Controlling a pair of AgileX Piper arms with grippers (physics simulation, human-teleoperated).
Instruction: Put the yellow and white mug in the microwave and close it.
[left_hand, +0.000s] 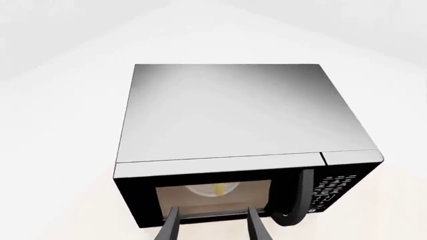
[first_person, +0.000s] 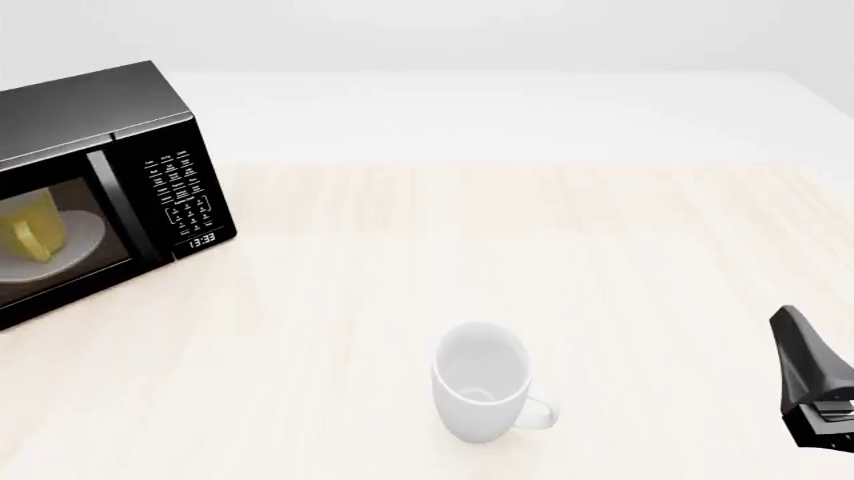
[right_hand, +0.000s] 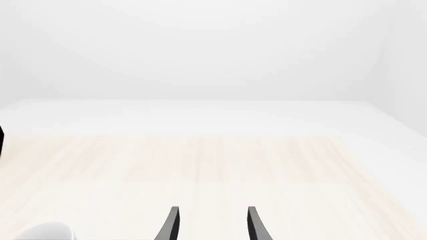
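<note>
The black microwave (first_person: 94, 115) stands at the table's far left with its door shut flush against its front. Behind the door window the yellow and white mug (first_person: 32, 230) sits on the white round plate (first_person: 91, 236). From the left wrist view I look down on the microwave (left_hand: 233, 110), and the mug (left_hand: 219, 188) shows faintly behind the glass. My left gripper (left_hand: 213, 212) hangs open just in front of the door, holding nothing. My right gripper (first_person: 805, 365) is at the table's right edge, far from the microwave. It stands open and empty in its wrist view (right_hand: 213, 212).
A larger all-white mug (first_person: 481, 392) stands upright near the table's front middle, handle to the right; its rim (right_hand: 43, 232) shows in the right wrist view. The microwave's keypad (first_person: 180, 190) and clock (first_person: 200, 240) face the table's centre.
</note>
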